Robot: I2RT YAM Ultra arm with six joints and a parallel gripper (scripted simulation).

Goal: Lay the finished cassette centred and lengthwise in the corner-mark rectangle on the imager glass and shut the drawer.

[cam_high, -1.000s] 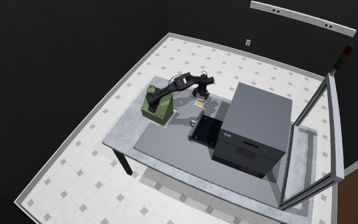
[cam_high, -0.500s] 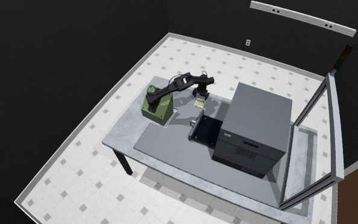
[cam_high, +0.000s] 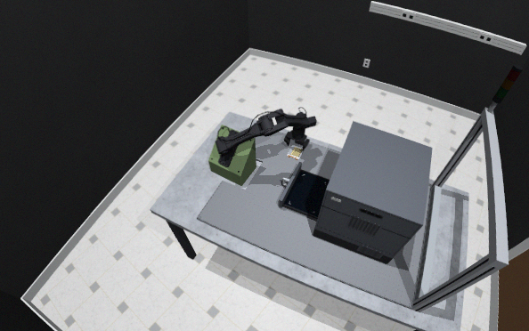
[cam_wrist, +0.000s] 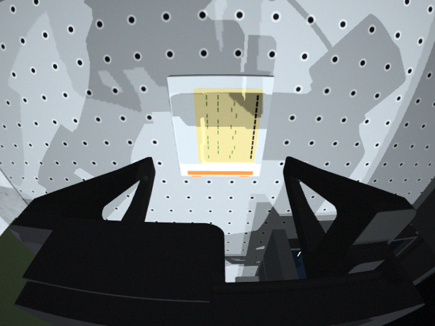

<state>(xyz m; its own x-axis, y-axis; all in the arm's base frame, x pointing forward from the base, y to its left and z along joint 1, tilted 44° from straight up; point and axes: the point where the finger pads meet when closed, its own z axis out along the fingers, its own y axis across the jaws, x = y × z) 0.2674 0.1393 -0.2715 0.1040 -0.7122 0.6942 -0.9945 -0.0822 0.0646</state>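
Observation:
The finished cassette [cam_wrist: 220, 125] is a clear plate with a yellow gel, dashed lanes and an orange strip at its near end. It lies flat on the perforated board; it also shows in the top view [cam_high: 295, 152]. My gripper [cam_wrist: 219, 163] hovers above the cassette's orange end, fingers wide open and empty, one tip on each side and apart from it. It shows in the top view [cam_high: 297, 143] too. The gel imager [cam_high: 378, 187] is a grey box at the right. Its drawer [cam_high: 308, 192] stands pulled out, with dark bare glass.
The green arm base [cam_high: 232, 156] stands at the table's left. A grey mat [cam_high: 263, 218] covers the table's front. A metal frame [cam_high: 472, 213] stands at the right edge, beyond the imager.

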